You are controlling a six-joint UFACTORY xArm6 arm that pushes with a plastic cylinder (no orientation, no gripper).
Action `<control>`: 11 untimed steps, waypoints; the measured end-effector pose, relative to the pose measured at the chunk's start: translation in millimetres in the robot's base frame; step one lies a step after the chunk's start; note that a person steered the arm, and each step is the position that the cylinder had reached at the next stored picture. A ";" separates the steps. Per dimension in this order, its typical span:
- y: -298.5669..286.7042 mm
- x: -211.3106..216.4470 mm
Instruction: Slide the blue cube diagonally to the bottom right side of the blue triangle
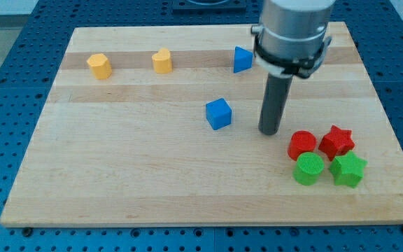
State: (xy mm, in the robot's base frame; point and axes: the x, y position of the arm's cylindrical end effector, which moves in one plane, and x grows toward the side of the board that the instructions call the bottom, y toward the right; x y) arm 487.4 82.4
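Observation:
The blue cube [218, 113] sits on the wooden board near its middle. The blue triangle [242, 59] stands near the view's top, above and a little right of the cube. My tip [269, 131] rests on the board to the right of the blue cube, a short gap away from it, and below the blue triangle. The rod rises from the tip to the arm's grey body at the view's top.
A yellow hexagon block [99, 66] and a yellow heart-like block [162, 61] sit at the top left. At the lower right are a red cylinder [302, 145], a red star [336, 141], a green cylinder [308, 169] and a green star [348, 170]. The board's right edge [390, 133] is close to them.

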 end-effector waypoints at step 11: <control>-5.7 -114.0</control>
